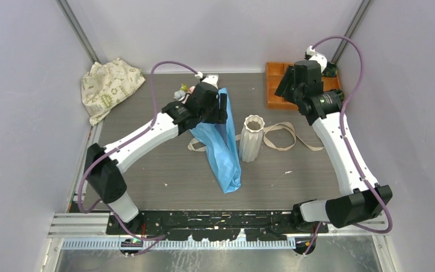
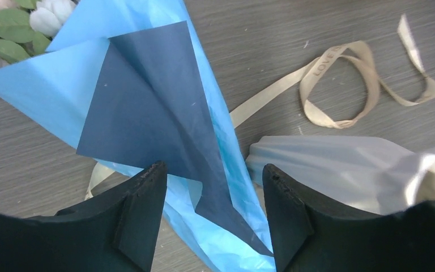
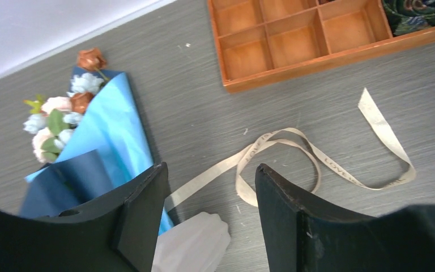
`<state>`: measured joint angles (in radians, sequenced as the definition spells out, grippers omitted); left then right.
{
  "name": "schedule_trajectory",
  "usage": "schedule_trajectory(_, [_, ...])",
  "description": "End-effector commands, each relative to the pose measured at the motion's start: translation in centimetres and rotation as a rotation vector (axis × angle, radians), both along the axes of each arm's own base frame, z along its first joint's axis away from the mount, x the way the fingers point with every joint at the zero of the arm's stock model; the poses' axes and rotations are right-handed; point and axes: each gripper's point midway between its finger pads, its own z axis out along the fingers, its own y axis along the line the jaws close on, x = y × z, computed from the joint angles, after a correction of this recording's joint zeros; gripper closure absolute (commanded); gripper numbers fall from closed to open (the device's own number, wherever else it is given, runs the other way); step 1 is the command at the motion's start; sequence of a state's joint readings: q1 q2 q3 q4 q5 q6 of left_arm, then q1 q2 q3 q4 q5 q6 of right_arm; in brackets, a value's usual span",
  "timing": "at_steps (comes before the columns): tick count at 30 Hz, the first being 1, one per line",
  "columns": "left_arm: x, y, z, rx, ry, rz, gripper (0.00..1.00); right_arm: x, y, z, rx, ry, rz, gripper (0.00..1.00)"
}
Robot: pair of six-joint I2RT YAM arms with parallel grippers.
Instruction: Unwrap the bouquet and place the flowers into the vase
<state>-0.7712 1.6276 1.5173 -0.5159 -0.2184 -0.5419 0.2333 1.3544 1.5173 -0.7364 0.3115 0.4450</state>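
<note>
The bouquet (image 1: 225, 148) lies on the table in its blue paper (image 2: 147, 102), which has fallen loose at the top. Its flowers (image 1: 181, 91) (image 3: 62, 107) stick out at the far end. The beige ribbon (image 1: 283, 136) (image 3: 294, 161) lies untied on the table, to the right of the vase. The white ridged vase (image 1: 252, 137) (image 2: 328, 167) stands upright just right of the paper. My left gripper (image 1: 221, 107) (image 2: 214, 170) is open above the paper, gripping nothing. My right gripper (image 1: 288, 86) (image 3: 210, 167) hangs open near the tray, holding nothing.
An orange compartment tray (image 1: 273, 85) (image 3: 294, 42) sits at the back right, with a dark patterned item (image 3: 419, 11) in its far corner. A cream cloth with green print (image 1: 110, 85) is bunched at the back left. Grey walls close in the table on three sides.
</note>
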Motion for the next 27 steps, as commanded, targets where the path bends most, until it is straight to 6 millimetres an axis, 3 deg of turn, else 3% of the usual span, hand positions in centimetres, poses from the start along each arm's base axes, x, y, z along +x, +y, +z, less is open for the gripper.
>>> schedule_trajectory(1, [1.1, -0.4, 0.2, 0.026, -0.005, 0.036, 0.37, -0.1, 1.3, 3.0, 0.085, -0.113, 0.044, 0.36])
schedule_trajectory(4, [1.5, -0.1, -0.6, 0.055, 0.001, 0.063, 0.37, -0.2, 1.6, 2.7, 0.092, -0.113, 0.058, 0.36])
schedule_trajectory(8, [1.8, 0.2, -1.4, 0.088, 0.006, 0.079, 0.47, 0.1, 2.3, 2.0, 0.121, -0.1, 0.082, 0.37])
schedule_trajectory(11, [2.1, 0.2, -2.0, 0.106, 0.016, 0.085, 0.49, 0.1, 3.0, 1.6, 0.142, -0.091, 0.104, 0.37])
schedule_trajectory(20, [2.4, -0.3, -4.8, 0.154, 0.071, 0.084, 0.35, -0.2, 3.6, 1.5, 0.167, -0.093, 0.133, 0.37])
schedule_trajectory(22, [2.5, -0.4, -5.2, 0.162, 0.072, 0.081, 0.41, -0.2, 3.7, 1.5, 0.172, -0.095, 0.137, 0.37])
schedule_trajectory(24, [2.6, -0.4, -5.5, 0.17, 0.074, 0.077, 0.55, -0.2, 3.8, 1.4, 0.179, -0.095, 0.142, 0.38])
schedule_trajectory(27, [2.6, 0.0, -5.9, 0.188, 0.076, 0.092, 0.87, -0.2, 4.0, 1.5, 0.187, -0.098, 0.148, 0.38])
